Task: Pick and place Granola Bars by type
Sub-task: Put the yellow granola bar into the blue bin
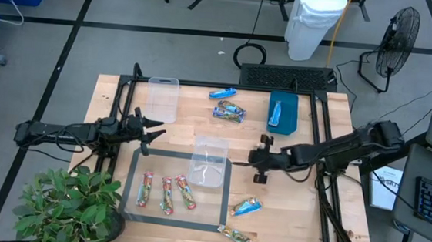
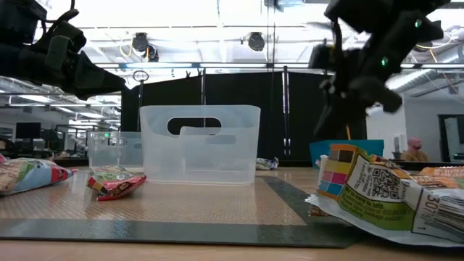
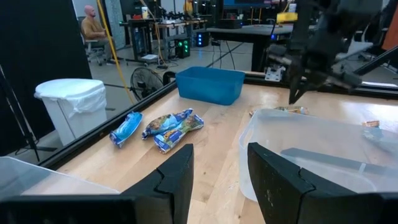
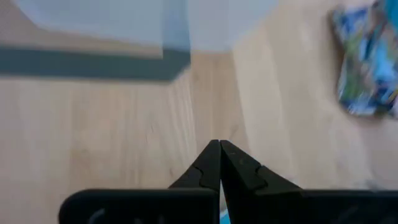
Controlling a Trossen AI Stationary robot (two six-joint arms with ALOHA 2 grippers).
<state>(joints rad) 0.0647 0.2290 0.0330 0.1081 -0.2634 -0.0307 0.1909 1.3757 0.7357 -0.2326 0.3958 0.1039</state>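
Observation:
Three red-and-green bars (image 1: 166, 194) lie on the grey mat (image 1: 128, 207). A blue bar (image 1: 246, 208) and a tan-gold bar (image 1: 235, 236) lie on the wood near the table's near edge. Another blue bar (image 1: 222, 94) and tan-and-teal bars (image 1: 230, 113) lie near the far edge, and one blue bar (image 1: 278, 110) rests in the teal tray (image 1: 286, 126). My left gripper (image 1: 152, 131) hovers open, left of the clear tub (image 1: 210, 161); its wrist view shows its fingers apart (image 3: 217, 168). My right gripper (image 1: 260, 169) hangs shut (image 4: 219, 149) above bare wood, right of that tub, with the blue bar (image 4: 367, 62) off to one side.
A second clear tub (image 1: 163, 100) stands near the far left edge. A potted plant (image 1: 62, 205) crowds the table's near left corner. A black frame (image 1: 315, 136) runs along the table's sides. In the low view a tan-gold bar (image 2: 384, 192) fills the near right foreground.

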